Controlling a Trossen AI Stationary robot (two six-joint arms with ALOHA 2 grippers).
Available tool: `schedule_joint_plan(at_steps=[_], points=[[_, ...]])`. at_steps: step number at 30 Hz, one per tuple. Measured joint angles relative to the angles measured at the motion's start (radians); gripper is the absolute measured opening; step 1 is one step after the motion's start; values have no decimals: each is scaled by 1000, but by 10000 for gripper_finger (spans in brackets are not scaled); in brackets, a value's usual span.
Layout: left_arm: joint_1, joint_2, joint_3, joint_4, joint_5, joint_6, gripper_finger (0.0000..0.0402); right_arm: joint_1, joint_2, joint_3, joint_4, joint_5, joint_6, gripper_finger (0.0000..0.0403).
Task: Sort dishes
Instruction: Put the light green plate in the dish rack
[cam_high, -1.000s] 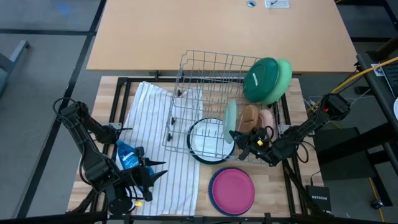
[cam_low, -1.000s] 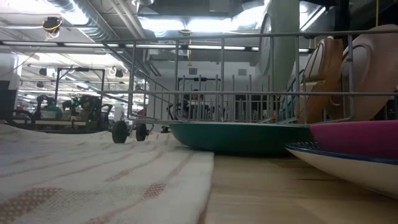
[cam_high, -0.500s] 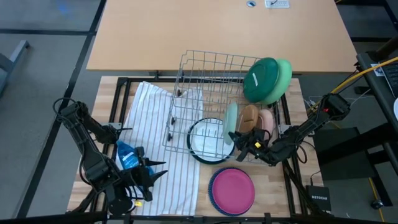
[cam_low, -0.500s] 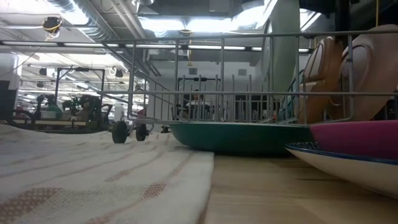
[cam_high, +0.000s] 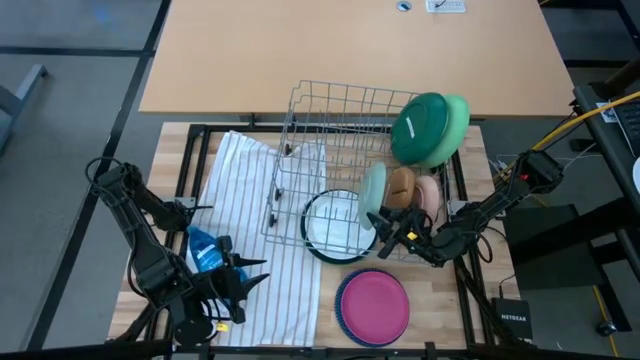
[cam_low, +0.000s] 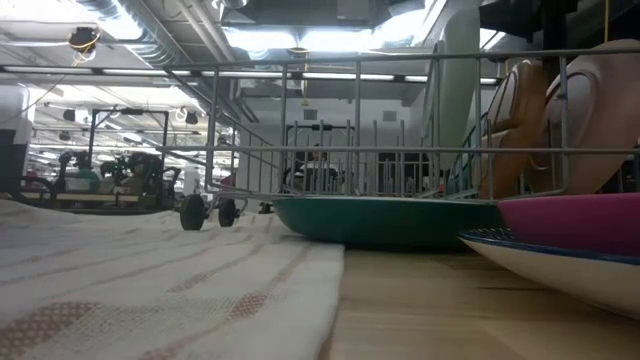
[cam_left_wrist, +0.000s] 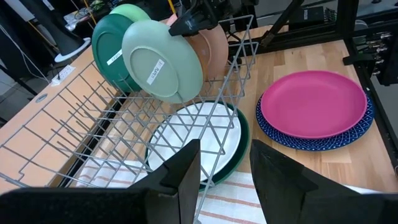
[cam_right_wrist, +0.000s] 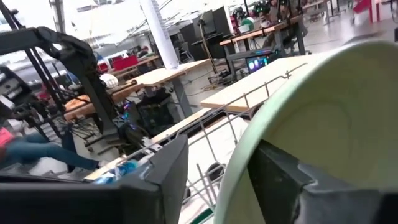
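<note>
Right gripper (cam_high: 385, 222) of mine stands spread around the sage plate's (cam_high: 372, 193) rim in the wire rack (cam_high: 320, 110), gripping nothing, so a careless withdrawal could tip it onto the tan plate (cam_high: 400, 188).

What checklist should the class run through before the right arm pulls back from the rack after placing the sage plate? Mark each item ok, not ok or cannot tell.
1. Sage plate stands on edge in the wire rack: ok.
2. Right gripper open around the plate's rim: ok; a finger shows on each side.
3. Plate free of the fingers: cannot tell.
4. Tan plate and peach plate upright behind it: ok.
5. Magenta plate lies clear of the right arm: ok.
6. Left gripper open, waiting over the striped towel by the blue bottle: ok.
</note>
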Motion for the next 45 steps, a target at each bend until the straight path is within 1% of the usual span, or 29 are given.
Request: schedule_joint_plan(at_steps=[3,8,10,18,26,31,39,43,45], points=[[0,0,0,0,0,0,129,0,0,0,3,0,-7,172],[0,0,0,0,0,0,129,1,-1,0,-2,-4,-7,171],[0,0,0,0,0,0,129,1,-7,0,-30,-8,-7,170],[0,0,0,0,0,0,129,16,-110,0,-271,-37,-7,170],[0,0,0,-1,0,0,129,40,-214,0,-546,-146,-4,170],[0,0,0,0,0,0,129,39,-223,0,-675,-177,-4,170],[0,0,0,0,0,-1,129,37,-223,32,-717,-184,-3,170],[0,0,0,0,0,-3,129,39,-223,90,-868,-246,-3,170],[0,0,0,0,0,-3,129,39,-223,124,-963,-257,-2,170]])
